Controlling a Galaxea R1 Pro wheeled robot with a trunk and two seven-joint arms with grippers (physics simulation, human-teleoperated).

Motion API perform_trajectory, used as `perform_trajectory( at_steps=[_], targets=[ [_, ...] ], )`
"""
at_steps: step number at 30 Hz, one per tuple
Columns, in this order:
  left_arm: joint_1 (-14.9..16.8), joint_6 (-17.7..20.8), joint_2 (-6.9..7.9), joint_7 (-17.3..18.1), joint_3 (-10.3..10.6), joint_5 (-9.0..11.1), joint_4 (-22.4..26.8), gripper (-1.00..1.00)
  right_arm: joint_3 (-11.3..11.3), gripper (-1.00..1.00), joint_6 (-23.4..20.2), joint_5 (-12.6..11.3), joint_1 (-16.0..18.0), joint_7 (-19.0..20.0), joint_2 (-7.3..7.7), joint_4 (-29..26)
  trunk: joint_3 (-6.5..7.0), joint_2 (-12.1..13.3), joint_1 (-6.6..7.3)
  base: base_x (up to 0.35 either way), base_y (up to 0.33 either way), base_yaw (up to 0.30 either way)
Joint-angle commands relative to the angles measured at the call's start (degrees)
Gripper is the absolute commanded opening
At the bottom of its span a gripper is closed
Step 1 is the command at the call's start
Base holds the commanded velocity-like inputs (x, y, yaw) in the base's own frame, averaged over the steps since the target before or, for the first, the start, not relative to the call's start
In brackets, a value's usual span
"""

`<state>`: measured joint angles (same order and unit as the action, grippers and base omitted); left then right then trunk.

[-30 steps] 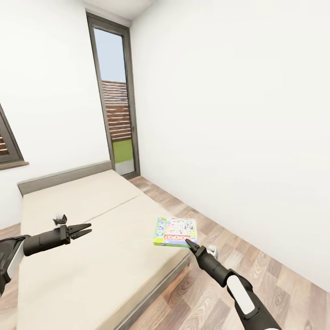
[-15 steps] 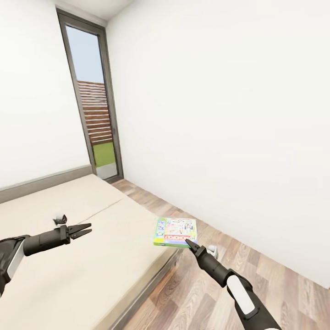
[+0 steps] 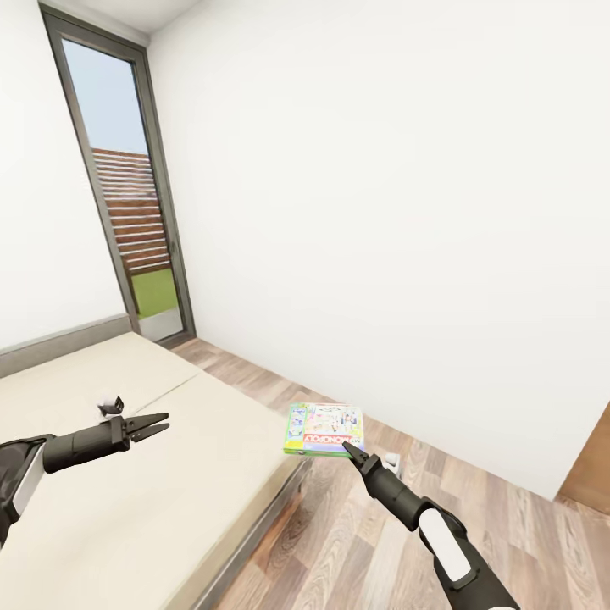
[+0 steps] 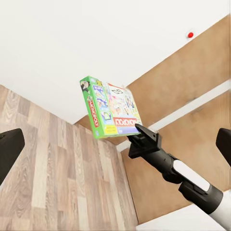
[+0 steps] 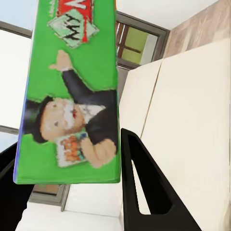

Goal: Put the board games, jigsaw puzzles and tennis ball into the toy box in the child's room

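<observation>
We see the right gripper (image 3: 349,448) clamped on one edge of a board game (image 3: 325,428), a flat box with green sides, pale printed lid and a red band. The box is held roughly level in the air past the foot corner of the bed (image 3: 127,457), over the wood floor (image 3: 364,542). In the left wrist view the same board game (image 4: 109,112) sticks out from the right gripper (image 4: 140,131), its name MONOPOLY large enough to read. In the right wrist view the green side of the box (image 5: 72,91) with a cartoon top-hatted man sits between the dark fingers (image 5: 139,187); one finger is cut off at the frame edge and only partly seen.

The left gripper (image 3: 155,424) hangs over the beige mattress with its fingers slightly parted and nothing between them; in its own wrist view just the dark finger tips (image 4: 8,149) show at the frame edges.

The bed is cut off at the left and bottom of the head view, its grey headboard (image 3: 59,343) only partly visible. A tall glass door (image 3: 127,195) stands behind, beside a plain white wall (image 3: 381,212).
</observation>
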<state>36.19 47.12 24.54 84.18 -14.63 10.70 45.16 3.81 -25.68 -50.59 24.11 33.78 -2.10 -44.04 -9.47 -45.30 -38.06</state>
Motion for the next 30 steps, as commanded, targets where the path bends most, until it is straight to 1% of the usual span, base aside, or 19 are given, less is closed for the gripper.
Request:
perform_trajectory(
  at_steps=[1,30],
  targets=[
    [0.0,0.6,0.04,0.2,0.0,0.1,0.0,1.00,0.2,-1.00,-0.5,-0.5,0.1,0.1,-0.09,0.0,-0.05,-0.1,-0.01,0.000,0.000,-0.262],
    [0.0,0.6,-0.02,0.2,0.0,0.1,0.0,1.00,0.2,-1.00,-0.5,-0.5,0.1,0.1,0.01,0.1,0.94,-0.1,-0.01,0.000,0.000,-0.262]
  ],
)
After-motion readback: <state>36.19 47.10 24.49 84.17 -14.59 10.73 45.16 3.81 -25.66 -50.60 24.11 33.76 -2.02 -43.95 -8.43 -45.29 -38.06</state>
